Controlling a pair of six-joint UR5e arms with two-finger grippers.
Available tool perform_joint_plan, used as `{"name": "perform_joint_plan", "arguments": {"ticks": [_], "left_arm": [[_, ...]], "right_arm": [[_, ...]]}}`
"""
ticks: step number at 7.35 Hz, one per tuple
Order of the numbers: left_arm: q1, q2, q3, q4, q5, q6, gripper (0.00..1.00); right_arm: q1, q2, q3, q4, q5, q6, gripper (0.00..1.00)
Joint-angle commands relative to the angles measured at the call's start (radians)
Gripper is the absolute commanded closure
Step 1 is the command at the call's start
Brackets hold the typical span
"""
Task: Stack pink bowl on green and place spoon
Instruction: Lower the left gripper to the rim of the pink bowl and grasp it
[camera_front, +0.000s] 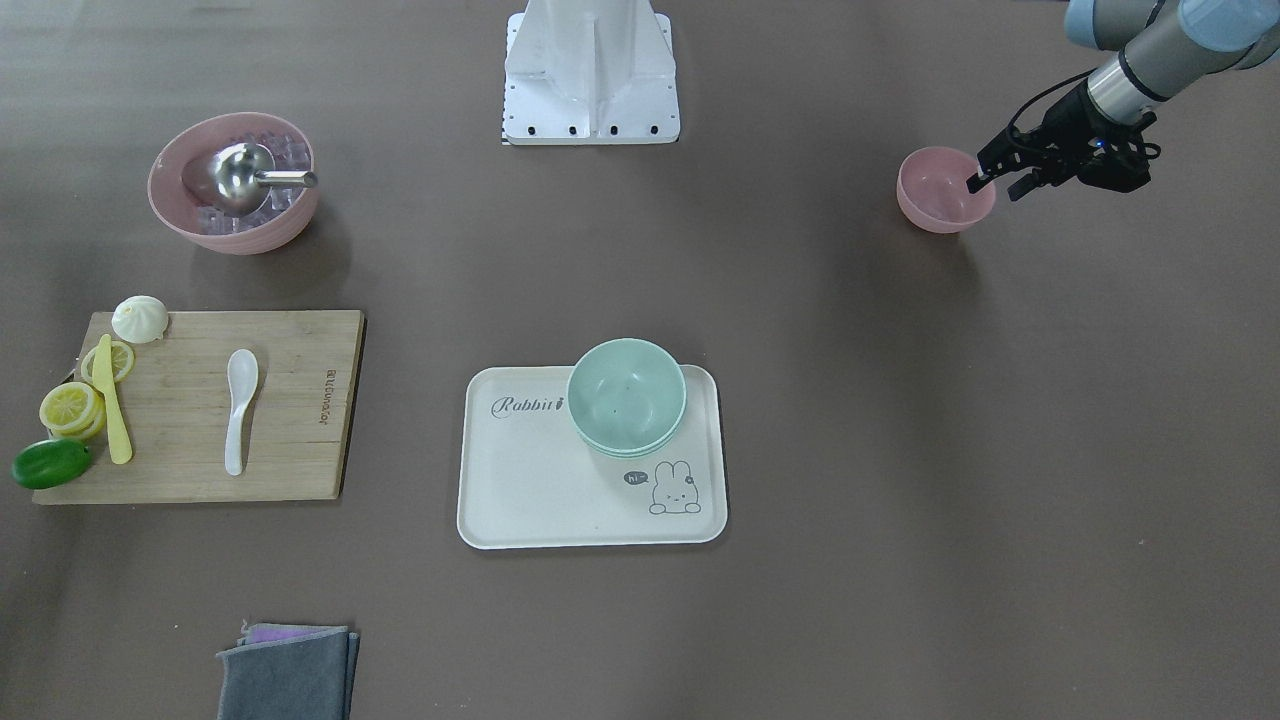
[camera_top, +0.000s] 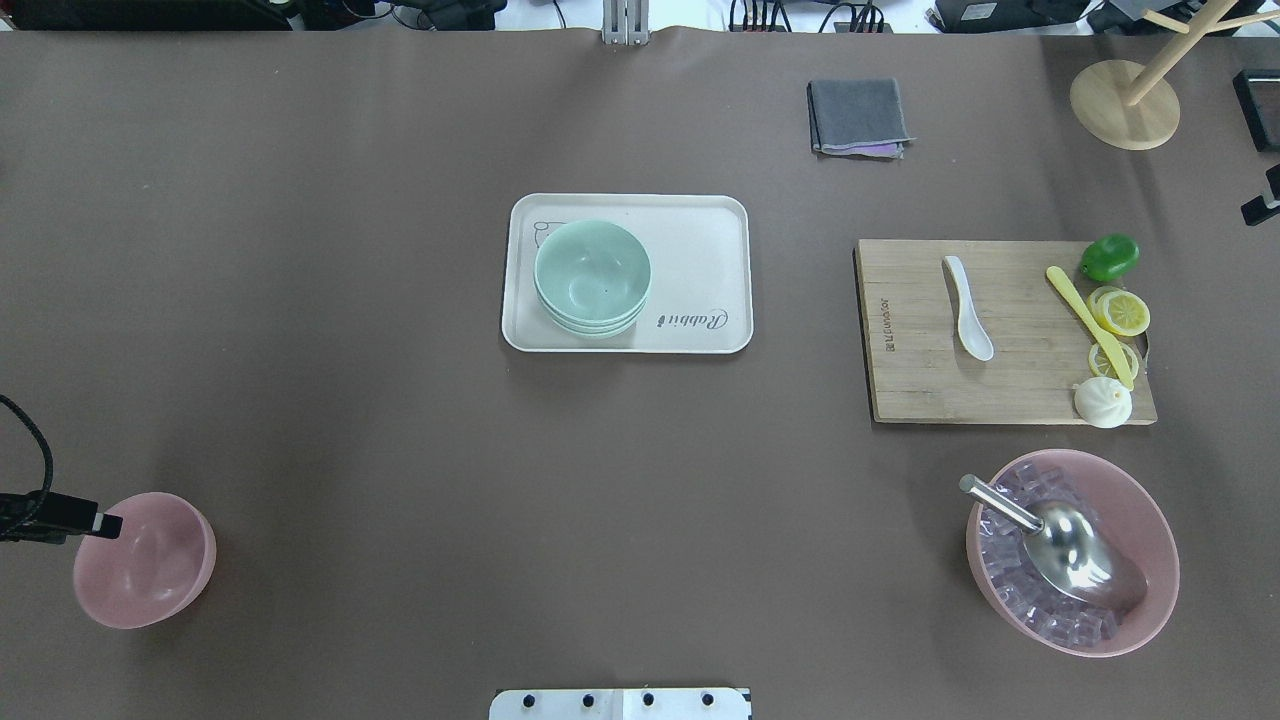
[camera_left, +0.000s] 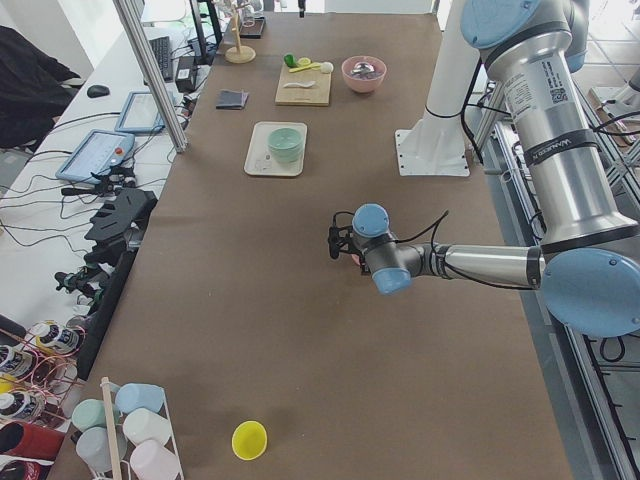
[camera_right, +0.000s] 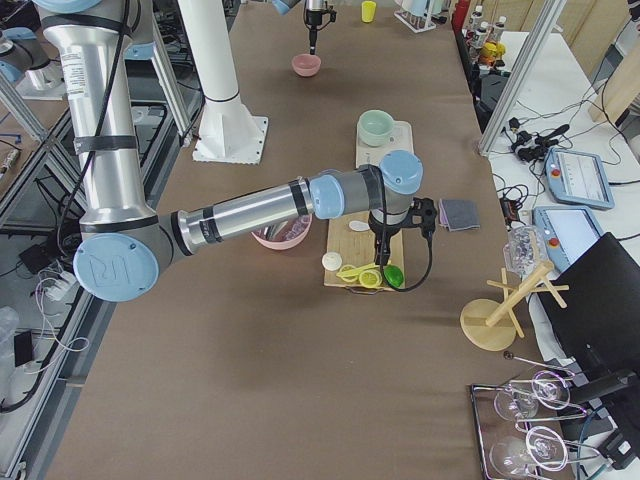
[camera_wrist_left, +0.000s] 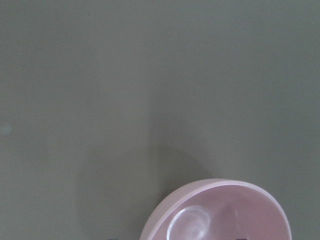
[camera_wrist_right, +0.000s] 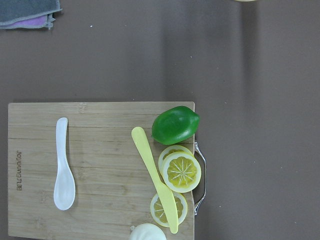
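Observation:
The small pink bowl (camera_front: 938, 192) stands alone on the brown table, also in the overhead view (camera_top: 145, 560) and at the bottom of the left wrist view (camera_wrist_left: 220, 212). My left gripper (camera_front: 997, 187) is open with one finger inside the bowl and one outside its rim. Stacked green bowls (camera_front: 627, 395) sit on a white tray (camera_front: 540, 490) at mid table. A white spoon (camera_front: 240, 408) lies on the wooden cutting board (camera_front: 290, 420), and shows in the right wrist view (camera_wrist_right: 64, 165). My right gripper (camera_right: 379, 255) hangs high over the board; it is open.
A large pink bowl (camera_front: 233, 182) holds ice cubes and a metal scoop. The board also carries a lime (camera_front: 50, 463), lemon slices, a yellow knife (camera_front: 112, 405) and a bun. A folded grey cloth (camera_front: 288, 675) lies near the operators' edge. The robot base (camera_front: 590, 75) stands at the back.

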Motion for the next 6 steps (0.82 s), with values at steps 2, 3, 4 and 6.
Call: {"name": "perform_joint_plan", "arguments": {"ticks": [2, 3, 4, 6], "left_arm": [[0.014, 0.001, 0.008, 0.000, 0.002, 0.000, 0.33], [0.026, 0.001, 0.023, 0.000, 0.002, 0.001, 0.33], [0.033, 0.000, 0.028, 0.000, 0.006, 0.000, 0.33], [0.047, -0.005, 0.038, 0.000, 0.006, -0.002, 0.71]], "right_arm": [[-0.009, 0.003, 0.001, 0.000, -0.011, 0.000, 0.01], [-0.012, 0.003, 0.001, 0.000, -0.008, 0.001, 0.01], [-0.012, 0.003, 0.001, 0.000, -0.008, 0.001, 0.01], [-0.012, 0.004, 0.004, 0.000, -0.003, 0.001, 0.01]]}}
